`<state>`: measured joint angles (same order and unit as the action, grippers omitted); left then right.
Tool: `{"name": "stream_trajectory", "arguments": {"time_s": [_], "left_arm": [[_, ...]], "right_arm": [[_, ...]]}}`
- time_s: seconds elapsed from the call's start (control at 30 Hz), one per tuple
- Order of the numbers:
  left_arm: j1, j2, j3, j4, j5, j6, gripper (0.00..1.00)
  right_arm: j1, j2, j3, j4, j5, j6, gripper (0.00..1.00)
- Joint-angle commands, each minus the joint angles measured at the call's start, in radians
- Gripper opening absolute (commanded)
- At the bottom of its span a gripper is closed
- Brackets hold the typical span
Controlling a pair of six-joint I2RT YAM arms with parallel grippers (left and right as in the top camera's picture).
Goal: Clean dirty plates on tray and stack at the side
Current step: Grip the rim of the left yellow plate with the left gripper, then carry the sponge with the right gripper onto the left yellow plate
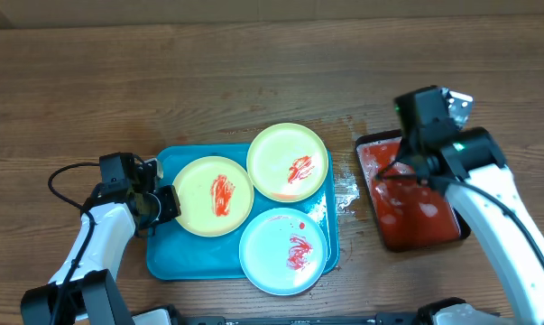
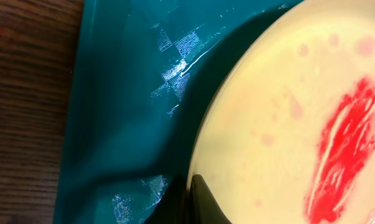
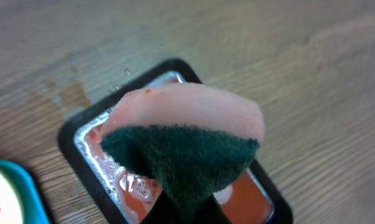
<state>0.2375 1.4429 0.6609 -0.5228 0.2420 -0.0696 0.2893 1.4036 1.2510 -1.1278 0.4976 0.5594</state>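
Note:
Three sauce-smeared plates lie on the turquoise tray (image 1: 198, 260): a yellow one at the left (image 1: 213, 196), a yellow one at the back (image 1: 288, 162) and a pale blue-white one in front (image 1: 283, 251). My left gripper (image 1: 168, 206) is shut on the left rim of the left yellow plate (image 2: 287, 124); one black finger (image 2: 203, 202) lies on top of the rim, over the tray (image 2: 125, 112). My right gripper (image 1: 409, 165) hangs over the black tray (image 1: 373, 144), shut on a sponge (image 3: 187, 149) with its green scouring side facing the camera and a pinkish foam side behind.
The black tray (image 3: 81, 155) holds red foamy liquid and stands just right of the turquoise tray (image 3: 25, 186). Wet spots (image 1: 348, 194) mark the wooden table between the two trays. Bare wood stretches across the back and to the far left.

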Motion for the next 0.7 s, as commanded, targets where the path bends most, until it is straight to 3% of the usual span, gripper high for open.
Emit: {"name": "stream_trajectory", "arguments": {"time_s": [0.0, 0.2, 0.37, 0.53, 0.67], "left_arm": [[0.003, 0.003, -0.006, 0.0, 0.028, 0.033, 0.04], [0.003, 0.003, -0.006, -0.005, 0.029, 0.033, 0.04], [0.003, 0.003, -0.006, -0.003, 0.029, 0.033, 0.05], [0.003, 0.003, -0.006, 0.004, 0.071, 0.053, 0.04], [0.003, 0.003, -0.006, 0.008, 0.15, 0.106, 0.04]], "right_arm": [[0.002, 0.064, 0.019, 0.006, -0.001, 0.088, 0.04], [0.001, 0.095, 0.019, -0.027, 0.052, 0.182, 0.04], [0.002, 0.095, 0.019, -0.022, 0.03, 0.164, 0.04], [0.008, 0.09, 0.019, 0.171, -0.32, -0.134, 0.04], [0.01, 0.089, 0.019, 0.347, -0.713, -0.167, 0.04]]}}
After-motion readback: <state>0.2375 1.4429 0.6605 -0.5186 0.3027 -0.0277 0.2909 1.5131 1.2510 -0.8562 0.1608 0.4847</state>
